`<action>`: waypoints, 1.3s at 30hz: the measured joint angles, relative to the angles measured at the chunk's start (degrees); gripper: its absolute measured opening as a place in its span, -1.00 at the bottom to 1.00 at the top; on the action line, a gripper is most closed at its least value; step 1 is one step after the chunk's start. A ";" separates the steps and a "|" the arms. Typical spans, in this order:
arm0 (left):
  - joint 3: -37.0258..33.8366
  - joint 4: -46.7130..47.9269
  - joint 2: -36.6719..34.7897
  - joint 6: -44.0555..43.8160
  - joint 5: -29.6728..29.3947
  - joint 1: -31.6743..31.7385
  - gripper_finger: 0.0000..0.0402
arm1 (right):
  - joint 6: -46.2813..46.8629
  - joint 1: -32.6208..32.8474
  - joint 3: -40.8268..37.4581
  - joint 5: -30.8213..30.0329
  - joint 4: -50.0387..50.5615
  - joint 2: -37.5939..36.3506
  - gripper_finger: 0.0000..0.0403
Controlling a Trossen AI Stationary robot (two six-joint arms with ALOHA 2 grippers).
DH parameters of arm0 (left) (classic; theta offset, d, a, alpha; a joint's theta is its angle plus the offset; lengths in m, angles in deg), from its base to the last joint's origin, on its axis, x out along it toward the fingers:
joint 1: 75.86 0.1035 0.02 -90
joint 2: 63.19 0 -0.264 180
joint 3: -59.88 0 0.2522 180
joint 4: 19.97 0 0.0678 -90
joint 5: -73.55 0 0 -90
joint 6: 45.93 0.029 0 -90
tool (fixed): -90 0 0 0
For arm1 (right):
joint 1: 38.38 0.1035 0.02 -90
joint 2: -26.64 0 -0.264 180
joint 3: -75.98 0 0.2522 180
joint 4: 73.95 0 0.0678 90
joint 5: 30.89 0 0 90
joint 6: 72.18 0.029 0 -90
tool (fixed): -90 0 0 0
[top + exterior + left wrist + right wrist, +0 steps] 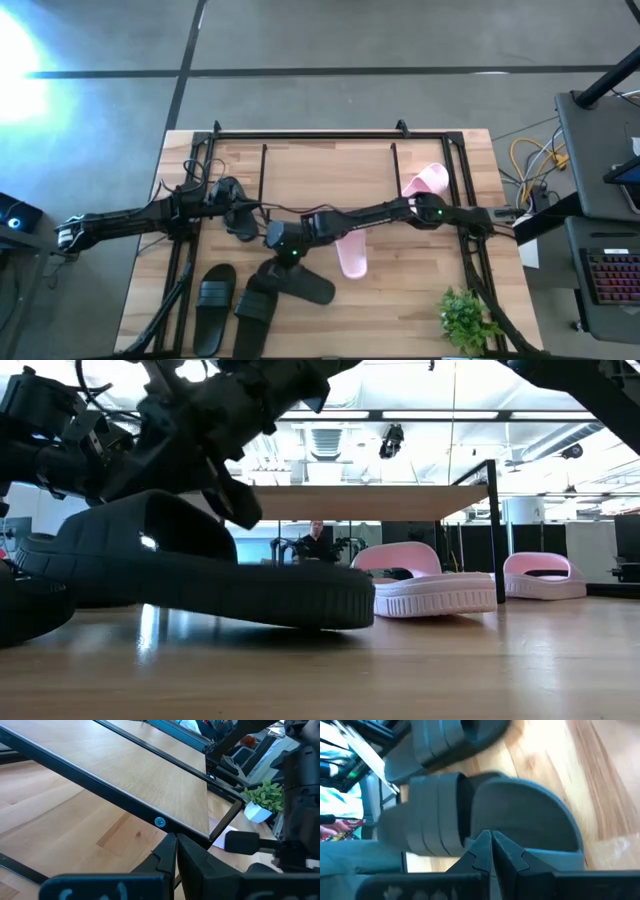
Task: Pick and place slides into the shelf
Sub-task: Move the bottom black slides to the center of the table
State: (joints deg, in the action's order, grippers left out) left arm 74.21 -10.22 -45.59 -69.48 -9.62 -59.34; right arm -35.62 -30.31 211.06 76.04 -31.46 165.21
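Observation:
My right gripper (285, 250) reaches across the table's middle and is shut at a black slide (305, 285). In the low view that black slide (200, 575) sits tilted, strap up. Two more black slides (215, 295) (255, 308) lie flat near the front edge. One pink slide (350, 258) lies sole down beside my right arm, and another pink slide (425, 182) lies farther right. The shelf (330, 165) stands at the far side; its board (125, 775) fills the left wrist view. My left gripper (176, 845) is shut on nothing, by the shelf's left part. My right gripper meets the black slide from above, slanting in from the table's right. Its fingertips (490, 842) close at the sole's side rim (540, 851), behind the strap (435, 815). The fingers hide the exact spot. The slide is tilted, one end raised and its lower end (350, 615) near the table.
A small potted plant (465, 318) stands at the near right corner. Black frame rails run along both sides of the table (180, 270) (480, 270). Bare wood lies between the pink slide and the plant. A person sits far behind the table (317, 540).

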 joint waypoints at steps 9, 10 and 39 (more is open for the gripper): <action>-0.01 0.00 -0.04 0.00 -0.02 -0.01 -1.00 | -2.49 -0.28 0.04 0.21 -1.12 2.37 -0.96; -0.01 0.00 -0.03 0.00 -0.02 0.01 -1.00 | -2.51 -0.28 0.04 1.00 -1.04 2.85 -0.96; 0.01 0.00 0.01 0.00 -0.04 0.01 -1.00 | 3.02 -0.22 3.17 -22.20 18.08 -2.49 -0.96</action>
State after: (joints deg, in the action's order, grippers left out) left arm 74.21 -10.22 -45.58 -69.48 -9.67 -59.32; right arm -32.60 -30.52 214.23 53.84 -13.38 162.72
